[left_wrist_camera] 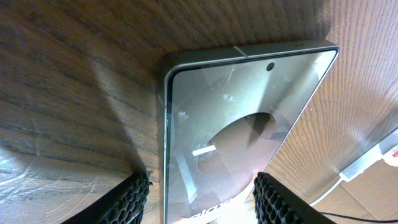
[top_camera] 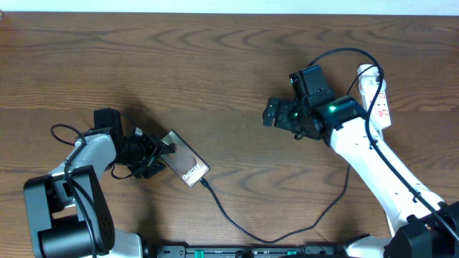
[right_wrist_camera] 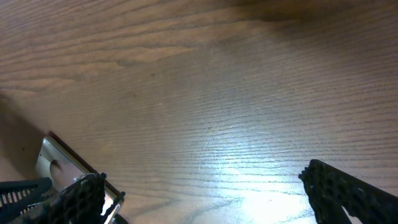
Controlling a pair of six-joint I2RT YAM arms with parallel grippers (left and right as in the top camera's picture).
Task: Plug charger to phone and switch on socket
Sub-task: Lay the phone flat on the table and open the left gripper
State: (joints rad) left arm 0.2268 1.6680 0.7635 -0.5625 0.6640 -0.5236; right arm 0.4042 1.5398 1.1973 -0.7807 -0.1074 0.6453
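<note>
The phone (top_camera: 185, 159) lies flat on the wooden table, bronze face up, with white lettering near its lower end. The charger cable (top_camera: 224, 213) reaches that lower end, where its tip appears plugged in, then loops along the front towards the right. My left gripper (top_camera: 153, 158) straddles the phone's upper end. In the left wrist view the phone (left_wrist_camera: 230, 124) lies between the fingers (left_wrist_camera: 202, 202), with a thin gap at the left finger. My right gripper (top_camera: 276, 113) hovers open and empty over bare wood (right_wrist_camera: 217, 199). The white socket (top_camera: 376, 89) lies at the far right.
The right arm's white link (top_camera: 373, 165) crosses the table's right side above the cable. In the left wrist view, a white cord (left_wrist_camera: 351, 171) and the socket's end (left_wrist_camera: 390, 151) show past the phone. The arm bases stand at the front edge.
</note>
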